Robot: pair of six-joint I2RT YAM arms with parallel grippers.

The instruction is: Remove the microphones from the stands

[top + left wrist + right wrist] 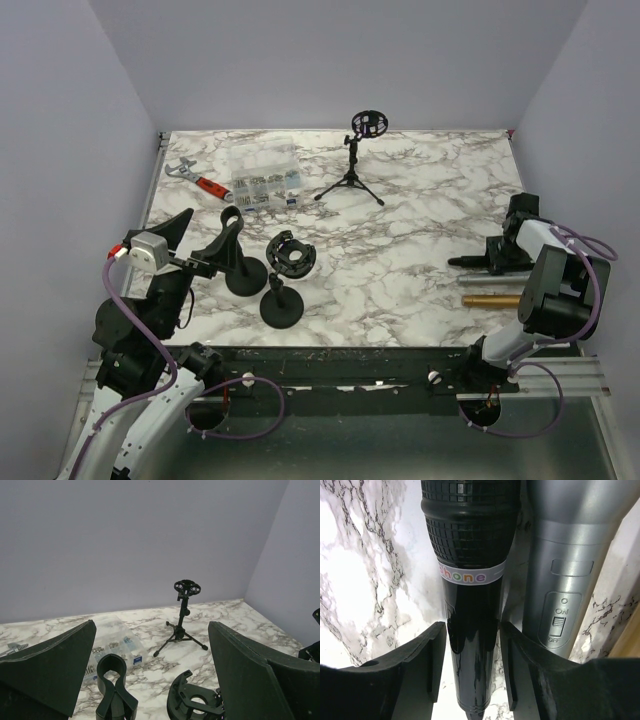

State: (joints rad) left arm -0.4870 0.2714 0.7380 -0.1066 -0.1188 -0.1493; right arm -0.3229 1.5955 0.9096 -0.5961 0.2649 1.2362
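Note:
A black microphone (470, 580) lies on the marble table (400, 250) and shows at the right of the top view (470, 262). My right gripper (472, 665) is half open around its glossy handle, one finger against each side; it appears at the right of the top view (503, 255). A silver microphone (565, 555) with an on/off switch lies right beside the black one. Three empty stands are in view: a clip stand (232, 252), a shock-mount stand (287, 268) and a tripod stand (360, 160). My left gripper (150, 630) is wide open and empty, just to the left of the clip stand (114, 690).
A gold microphone (490, 299) lies near the front edge, close to my right arm. A clear parts box (265, 188) and a red-handled wrench (197, 180) sit at the back left. Grey walls enclose the table on three sides.

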